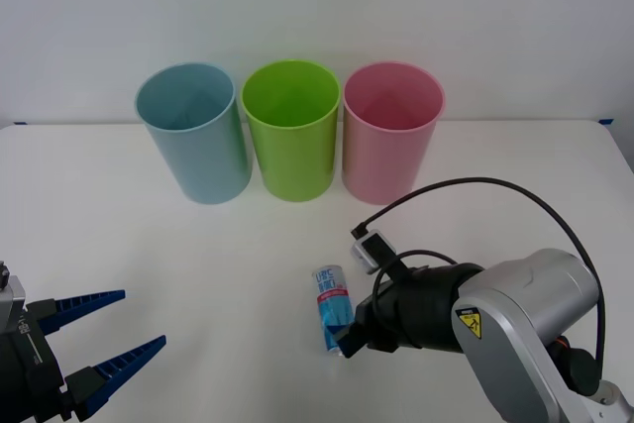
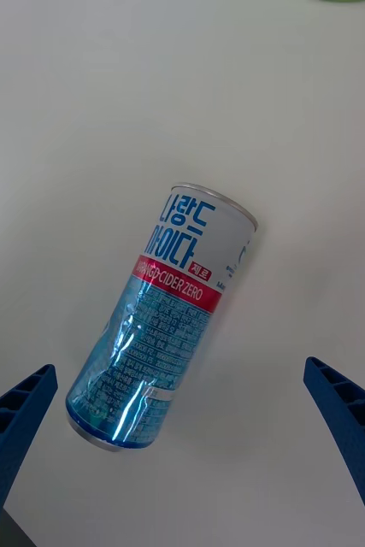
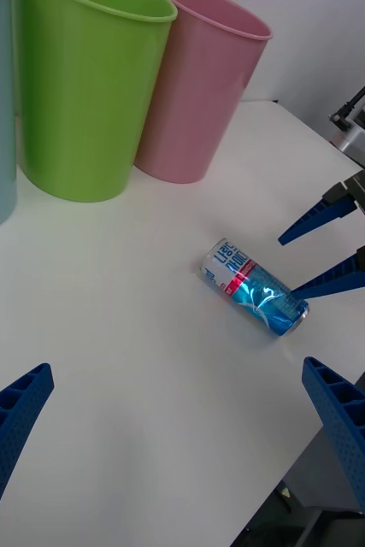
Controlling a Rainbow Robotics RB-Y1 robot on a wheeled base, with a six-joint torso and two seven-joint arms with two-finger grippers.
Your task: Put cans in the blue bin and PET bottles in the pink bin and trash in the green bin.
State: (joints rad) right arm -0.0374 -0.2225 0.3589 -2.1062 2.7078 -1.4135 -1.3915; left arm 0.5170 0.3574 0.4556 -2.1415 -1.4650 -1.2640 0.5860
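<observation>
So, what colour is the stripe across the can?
Red, with white lettering, on the can; the right wrist view shows it best.

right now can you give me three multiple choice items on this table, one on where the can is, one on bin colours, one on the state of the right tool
1. Where does the blue drink can lie?
A. inside the blue bin
B. on the white table, in front of the bins
C. held up by the left tool

2. Which bin stands in the middle of the row?
A. pink bin
B. blue bin
C. green bin

3. What state is the right tool in?
A. open, a finger on either side of the can
B. shut on the can
C. shut on nothing

Key: 1 B, the can lies on its side on the table. 2 C, the green bin stands between the blue bin and the pink bin. 3 A, both fingers stand clear of the can.
</observation>
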